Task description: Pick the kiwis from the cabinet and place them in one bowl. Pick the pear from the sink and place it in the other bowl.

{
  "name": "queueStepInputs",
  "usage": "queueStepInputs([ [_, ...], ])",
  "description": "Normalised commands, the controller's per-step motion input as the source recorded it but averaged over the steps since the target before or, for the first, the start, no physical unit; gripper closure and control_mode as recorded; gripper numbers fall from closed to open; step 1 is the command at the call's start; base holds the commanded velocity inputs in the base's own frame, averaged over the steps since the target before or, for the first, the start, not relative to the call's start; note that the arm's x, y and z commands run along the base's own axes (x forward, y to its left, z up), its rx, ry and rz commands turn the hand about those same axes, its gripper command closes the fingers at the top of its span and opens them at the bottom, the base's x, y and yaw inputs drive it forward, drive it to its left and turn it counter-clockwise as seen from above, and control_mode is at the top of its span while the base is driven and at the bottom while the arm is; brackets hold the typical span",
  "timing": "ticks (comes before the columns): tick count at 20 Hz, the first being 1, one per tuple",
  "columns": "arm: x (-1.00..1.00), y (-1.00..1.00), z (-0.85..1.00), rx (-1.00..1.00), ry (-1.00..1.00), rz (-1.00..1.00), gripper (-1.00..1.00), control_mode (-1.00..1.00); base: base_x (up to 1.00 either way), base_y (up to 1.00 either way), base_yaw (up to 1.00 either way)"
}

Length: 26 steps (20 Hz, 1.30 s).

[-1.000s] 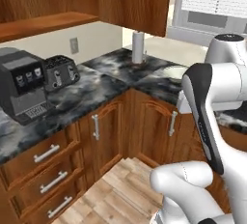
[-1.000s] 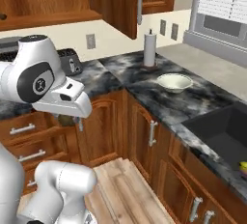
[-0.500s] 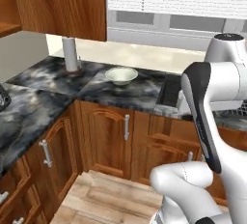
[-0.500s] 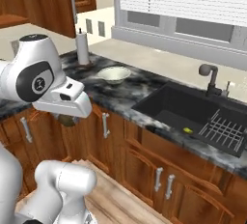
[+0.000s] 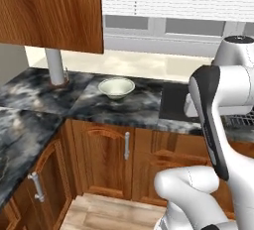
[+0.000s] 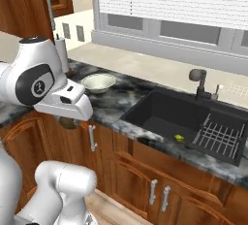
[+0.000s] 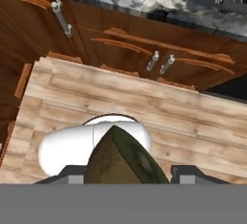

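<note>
- The kiwi (image 7: 126,159), a small oval fruit of dull olive-brown colour, sits between the two dark finger tips of the gripper (image 7: 126,172); the gripper is clamped on it, and in the right base view it is the dark lump (image 6: 69,122) under the white hand.
- The sink (image 6: 167,115), a wide black rectangular basin with a grey wire rack (image 6: 218,136) and a black faucet (image 6: 198,81), lies to the robot's right, well apart from the gripper.
- The marbled dark grey tabletop (image 5: 119,107) carries the things; the gripper hangs in front of its edge and higher than it, over the pale wood floor (image 7: 144,102).
- The bowl (image 5: 116,86), round, shallow and off-white, stands on the tabletop left of the sink. In my judgement the coming move depends on this relation: the bowl is ahead of the gripper and below it, so the kiwi must go forward over the tabletop edge, then down.
- The kiwi's long axis seems to run away from the camera between the fingers, but I cannot tell it exactly.
- A grey upright cylinder (image 5: 54,66) stands on the tabletop left of the bowl, not in the direct way.
- The small yellow-green pear (image 6: 178,137) lies in the sink, just beside the wire rack; it is for a later step.
</note>
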Motion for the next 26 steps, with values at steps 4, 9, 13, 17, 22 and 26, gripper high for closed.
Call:
queueStepInputs([
  [4,0.0,0.0,0.0,0.0,0.0,0.0,1.0,1.0,0.65,0.62,-0.07],
  [9,0.0,0.0,0.0,0.0,0.0,0.0,1.0,1.0,0.58,0.24,-0.12],
  [13,0.0,0.0,0.0,0.0,0.0,0.0,1.0,1.0,0.62,0.0,-0.08],
  [17,0.0,0.0,0.0,0.0,0.0,0.0,1.0,1.0,0.63,0.0,-0.04],
  [22,0.0,0.0,0.0,0.0,0.0,0.0,1.0,1.0,0.61,-0.03,-0.02],
  [26,0.22,-0.04,0.0,0.0,0.0,0.0,1.0,-1.0,0.25,-0.03,0.0],
])
